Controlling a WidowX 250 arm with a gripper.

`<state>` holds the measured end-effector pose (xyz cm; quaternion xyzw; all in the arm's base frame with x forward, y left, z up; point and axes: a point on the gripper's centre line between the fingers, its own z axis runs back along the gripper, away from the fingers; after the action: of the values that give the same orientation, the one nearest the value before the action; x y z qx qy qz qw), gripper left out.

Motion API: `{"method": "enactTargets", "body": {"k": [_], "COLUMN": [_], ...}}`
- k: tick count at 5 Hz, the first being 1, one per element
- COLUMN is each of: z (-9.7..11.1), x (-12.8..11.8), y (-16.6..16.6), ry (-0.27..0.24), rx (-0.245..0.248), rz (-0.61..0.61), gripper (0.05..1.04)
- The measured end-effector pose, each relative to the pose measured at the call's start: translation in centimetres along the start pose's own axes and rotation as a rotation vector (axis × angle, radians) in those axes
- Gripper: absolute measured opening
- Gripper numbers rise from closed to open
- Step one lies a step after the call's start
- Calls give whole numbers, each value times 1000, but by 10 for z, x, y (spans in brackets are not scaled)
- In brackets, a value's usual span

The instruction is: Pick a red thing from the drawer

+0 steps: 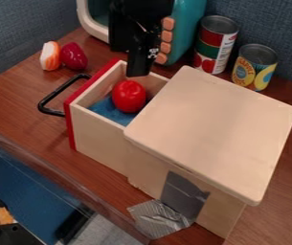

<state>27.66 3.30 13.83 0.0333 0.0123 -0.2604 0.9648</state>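
In the camera view, the red tomato (129, 96) sits inside the pulled-out drawer (98, 136), on a blue cloth (105, 111), between the red front panel (89, 86) and the box lid (213, 128). The tool (139, 72) hangs above the drawer's far side, just behind the tomato and apart from it. Whether it stands wide or narrow cannot be told from this angle.

The tomato looks like a toy, probably light and hollow or moulded, firm enough to bear a moderate squeeze without harm. Its skin has a shine, so it may prove slippery, and its round shape would likely roll or squirt away if pinched high or off-centre. The cloth should give a little beneath it and slow any rolling.

The robot would do best to come straight down with the tomato centred and close across its widest part, at or slightly below mid-height. The drawer walls and the nearby lid edge leave modest room, so a steep approach and a straight lift seem safest.
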Motion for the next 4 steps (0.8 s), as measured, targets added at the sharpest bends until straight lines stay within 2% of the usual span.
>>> {"method": "enactTargets", "body": {"k": [1, 4], "z": [-8, -28], "x": [-1, -9], "y": [-1, 8], "ry": [21, 45], "rx": [-15, 79], "rz": [-2, -98], "gripper": [1001, 1001]}}
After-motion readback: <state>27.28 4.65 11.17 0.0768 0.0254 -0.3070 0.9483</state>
